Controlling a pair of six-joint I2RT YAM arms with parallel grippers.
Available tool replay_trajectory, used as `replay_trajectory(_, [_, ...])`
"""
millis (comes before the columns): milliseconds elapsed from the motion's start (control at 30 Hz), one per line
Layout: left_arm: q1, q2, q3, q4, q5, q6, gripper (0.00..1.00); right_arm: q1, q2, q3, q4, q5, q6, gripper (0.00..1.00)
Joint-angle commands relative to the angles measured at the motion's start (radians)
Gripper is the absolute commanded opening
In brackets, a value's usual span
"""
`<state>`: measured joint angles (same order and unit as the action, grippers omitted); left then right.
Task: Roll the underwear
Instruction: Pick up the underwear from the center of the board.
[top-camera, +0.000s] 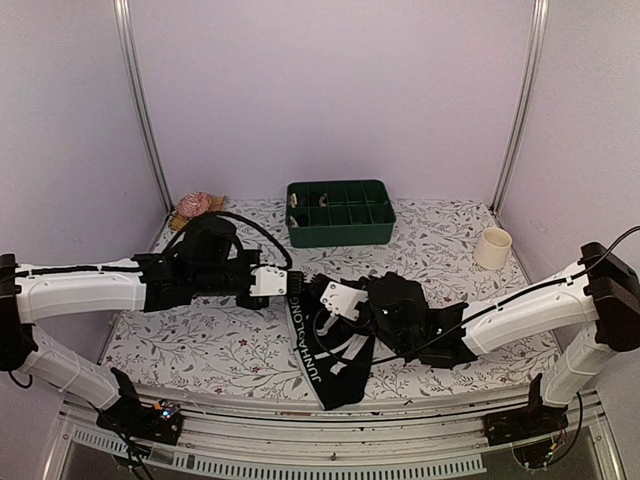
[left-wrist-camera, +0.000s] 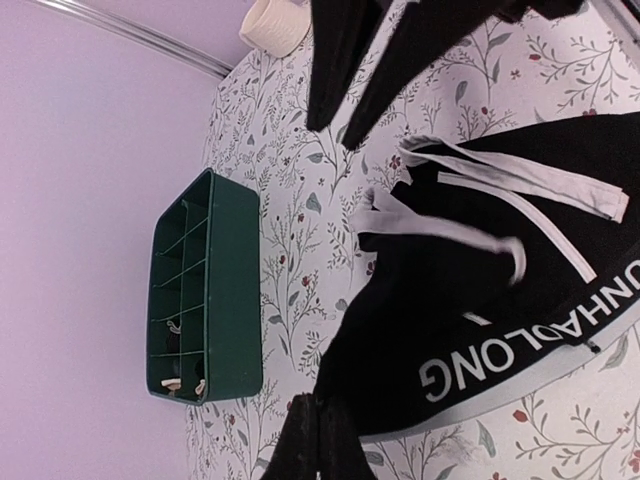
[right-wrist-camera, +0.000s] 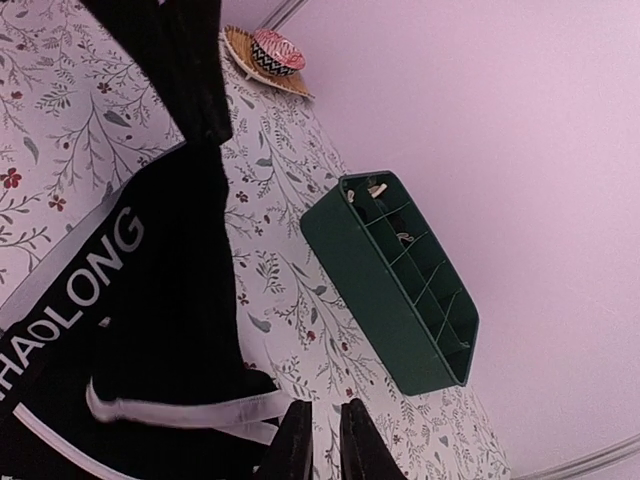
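The striped underwear (top-camera: 335, 365) is black with white stripes and white waistband lettering. It is held up over the table's front middle, and its lower end hangs over the front edge. My left gripper (top-camera: 298, 284) is shut on its upper waistband corner; in the left wrist view the closed fingers (left-wrist-camera: 315, 405) pinch the black fabric (left-wrist-camera: 480, 280). My right gripper (top-camera: 322, 292) is close beside it over the cloth. Its fingers (right-wrist-camera: 325, 408) stand a narrow gap apart with bare table between them, next to a white stripe (right-wrist-camera: 180, 410). The plain underwear is not in view.
A green compartment tray (top-camera: 340, 236) stands at the back middle and also shows in the wrist views (left-wrist-camera: 230, 290) (right-wrist-camera: 370, 260). A cream cup (top-camera: 493, 248) stands at the right. A wicker dish with a pink object (top-camera: 197, 207) sits at the back left.
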<state>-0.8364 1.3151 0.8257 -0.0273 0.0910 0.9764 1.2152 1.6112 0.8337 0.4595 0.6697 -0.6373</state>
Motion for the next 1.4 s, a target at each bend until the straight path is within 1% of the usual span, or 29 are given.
replay_trajectory(0, [0.012, -0.003, -0.014, 0.006, 0.027, -0.001, 0.0, -0.009, 0.092, -0.008, -0.055, -0.055, 0.102, 0.1])
replay_trajectory(133, [0.012, 0.004, -0.032, 0.008, 0.019, 0.002, 0.0, -0.008, 0.109, -0.013, -0.083, -0.09, 0.153, 0.21])
replay_trajectory(233, [0.011, 0.012, -0.045, 0.014, 0.014, 0.007, 0.0, -0.002, 0.115, -0.023, -0.092, -0.127, 0.189, 0.35])
replay_trajectory(300, [0.012, 0.019, -0.048, 0.018, 0.011, 0.007, 0.0, 0.007, 0.131, -0.035, -0.07, -0.158, 0.195, 0.45])
replay_trajectory(367, [0.012, 0.025, -0.049, 0.021, 0.012, 0.003, 0.0, 0.017, 0.164, -0.047, -0.023, -0.16, 0.181, 0.52])
replay_trajectory(400, [0.012, 0.024, -0.05, 0.022, 0.014, 0.003, 0.0, 0.019, 0.182, -0.045, -0.001, -0.161, 0.169, 0.54])
replay_trajectory(500, [0.011, 0.023, -0.052, 0.026, 0.016, -0.001, 0.0, 0.021, 0.233, -0.022, 0.009, -0.182, 0.176, 0.55])
replay_trajectory(733, [0.014, 0.013, -0.071, 0.038, 0.014, 0.006, 0.0, 0.008, 0.299, 0.02, 0.02, -0.226, 0.263, 0.58])
replay_trajectory(1000, [0.014, 0.005, -0.082, 0.041, 0.021, 0.005, 0.0, -0.017, 0.329, 0.054, 0.049, -0.311, 0.32, 0.57])
replay_trajectory(1100, [0.017, 0.005, -0.082, 0.041, 0.024, 0.007, 0.0, -0.029, 0.356, 0.073, 0.045, -0.292, 0.338, 0.53])
replay_trajectory(1200, [0.017, 0.005, -0.08, 0.041, 0.023, 0.007, 0.0, -0.041, 0.372, 0.077, 0.046, -0.309, 0.353, 0.5])
replay_trajectory(1367, [0.016, 0.006, -0.082, 0.041, 0.026, 0.007, 0.0, -0.051, 0.38, 0.083, 0.045, -0.327, 0.374, 0.4])
